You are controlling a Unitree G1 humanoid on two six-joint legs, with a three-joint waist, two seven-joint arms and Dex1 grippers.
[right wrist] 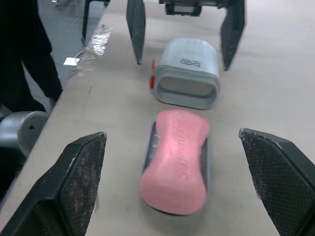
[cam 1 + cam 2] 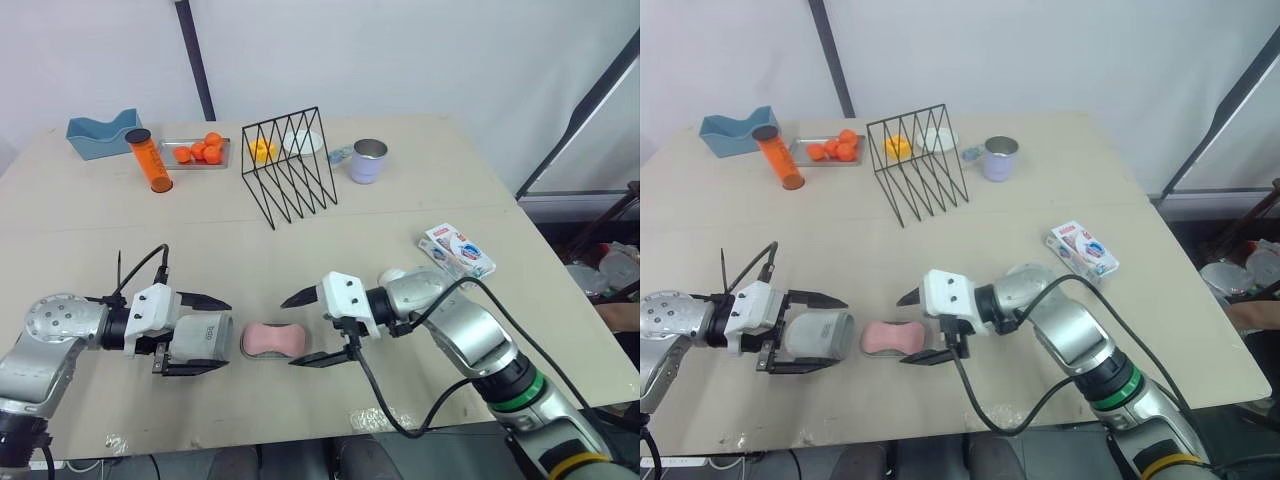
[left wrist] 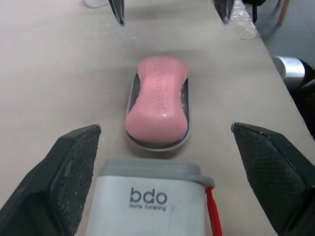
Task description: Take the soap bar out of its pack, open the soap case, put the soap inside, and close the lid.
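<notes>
**Soap bar in open case, front of table**

1. Soap bar: pink, waisted, out of its pack. It lies flat in the case base, a shallow grey dish near the front edge of the table, between the two grippers.
2. Case lid: grey, off the base, lying on its side just beside it on the robot's left, with its open mouth turned toward the soap.
3. Left gripper: low over the table, jaws spread wide. The lid sits between its fingers with a gap on each side.
4. Right gripper: facing the left one, jaws likewise wide apart. Its fingertips flank the right end of the soap without touching it.
5. Soap pack: white, red and blue, lying flat farther back on the right, well apart from the case.
6. Far row, left to right: blue holder; orange tube, upright; metal tray of small orange fruit; black wire rack; metal cup.
</notes>
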